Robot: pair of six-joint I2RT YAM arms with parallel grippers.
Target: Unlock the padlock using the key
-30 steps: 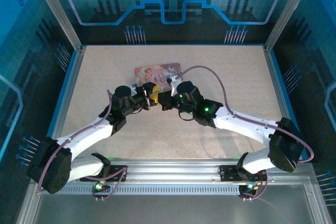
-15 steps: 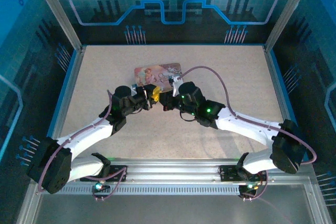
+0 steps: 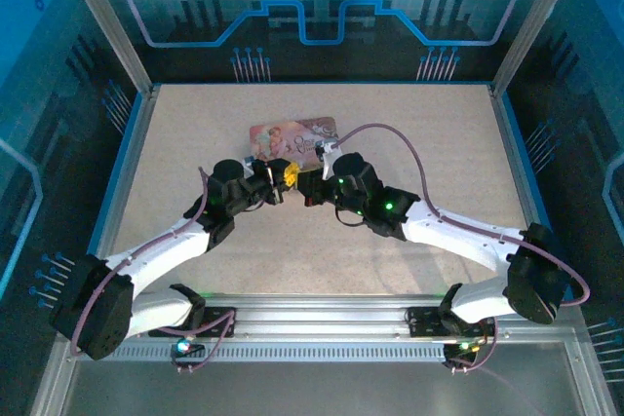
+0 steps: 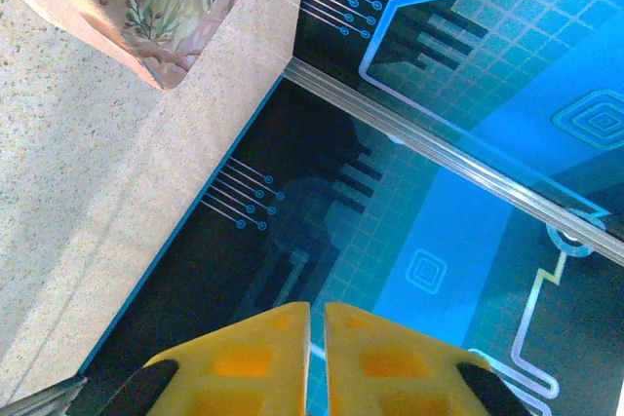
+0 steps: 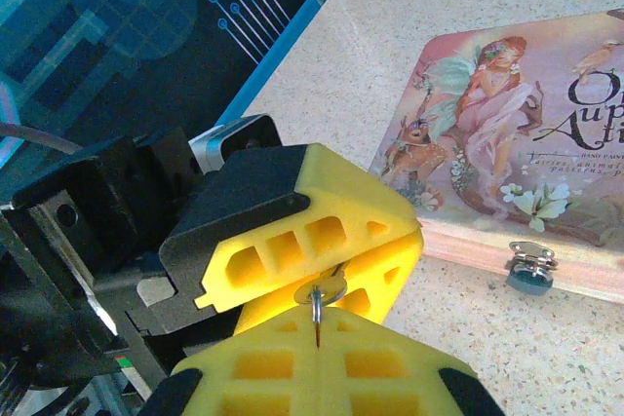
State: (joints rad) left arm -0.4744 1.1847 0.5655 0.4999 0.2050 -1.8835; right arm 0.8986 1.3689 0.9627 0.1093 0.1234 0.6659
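"While the two arms meet just in front of the pink box [image 3: 292, 133], where's the key [image 5: 317, 319]?"

"Pinched in the right claw [image 5: 317, 353], standing up from the seam of its closed fingers, ring end just beside the left claw [image 4: 317, 323]."

"And that left one?"

"Narrow, only a slit between its yellow fingers [image 4: 244, 362]. A small silvery fitting [image 5: 531, 260] sits on the box's front edge."
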